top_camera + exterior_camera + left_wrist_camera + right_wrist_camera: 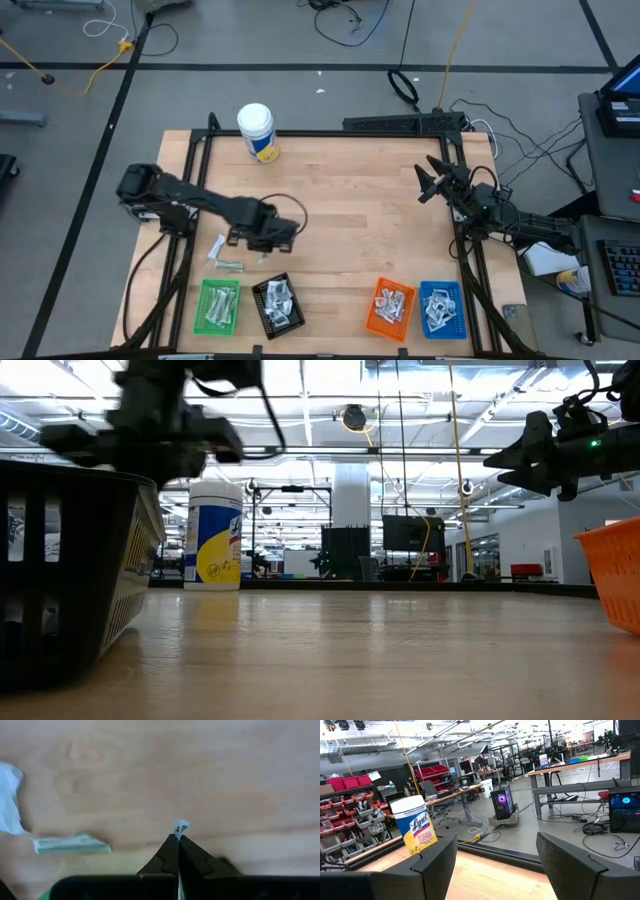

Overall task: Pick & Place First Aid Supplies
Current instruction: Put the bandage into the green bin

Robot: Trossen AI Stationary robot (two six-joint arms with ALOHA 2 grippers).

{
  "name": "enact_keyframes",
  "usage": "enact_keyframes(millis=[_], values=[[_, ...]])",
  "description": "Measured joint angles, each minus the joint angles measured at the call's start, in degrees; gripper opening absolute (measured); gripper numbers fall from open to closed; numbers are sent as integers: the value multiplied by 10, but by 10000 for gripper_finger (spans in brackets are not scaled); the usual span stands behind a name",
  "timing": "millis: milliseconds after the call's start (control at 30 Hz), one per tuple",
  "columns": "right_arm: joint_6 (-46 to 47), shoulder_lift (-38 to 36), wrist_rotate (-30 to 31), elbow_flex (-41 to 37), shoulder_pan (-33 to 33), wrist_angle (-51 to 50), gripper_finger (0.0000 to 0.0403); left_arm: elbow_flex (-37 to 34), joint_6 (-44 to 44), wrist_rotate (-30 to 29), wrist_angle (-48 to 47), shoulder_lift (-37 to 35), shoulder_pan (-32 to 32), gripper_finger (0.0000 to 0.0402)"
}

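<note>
The left gripper (178, 840) hung above the table (350, 200) near the black tray (278, 305), fingers pinched on a small white sachet (180, 827) poking past their tips. A grey-green strip (70, 843) lay nearby. The right gripper (432, 180) waited spread at the right edge.

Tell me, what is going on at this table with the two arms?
The left gripper is shut on a small white packet, above the wood near the black tray. Two more packets lie loose on the table, a white sachet and a pale green strip. The green tray, black tray, orange tray and blue tray along the front edge already hold packets. The right gripper waits open at the table's right side. A white bottle stands at the back.
</note>
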Motion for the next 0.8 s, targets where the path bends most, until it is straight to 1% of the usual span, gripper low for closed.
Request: enact_keyframes(millis=[167, 400, 567, 700, 800], values=[[0, 0, 0, 0, 0, 1, 267, -57, -75, 0, 14, -63, -79, 0], [0, 0, 0, 0, 0, 1, 267, -109, -178, 2, 14, -129, -205, 0], [0, 0, 0, 0, 0, 1, 267, -130, -241, 3, 15, -149, -284, 0], [0, 0, 0, 0, 0, 1, 267, -134, -265, 9, 15, -151, -325, 0], [0, 0, 0, 0, 0, 1, 267, -134, -280, 9, 25, -134, -347, 0]])
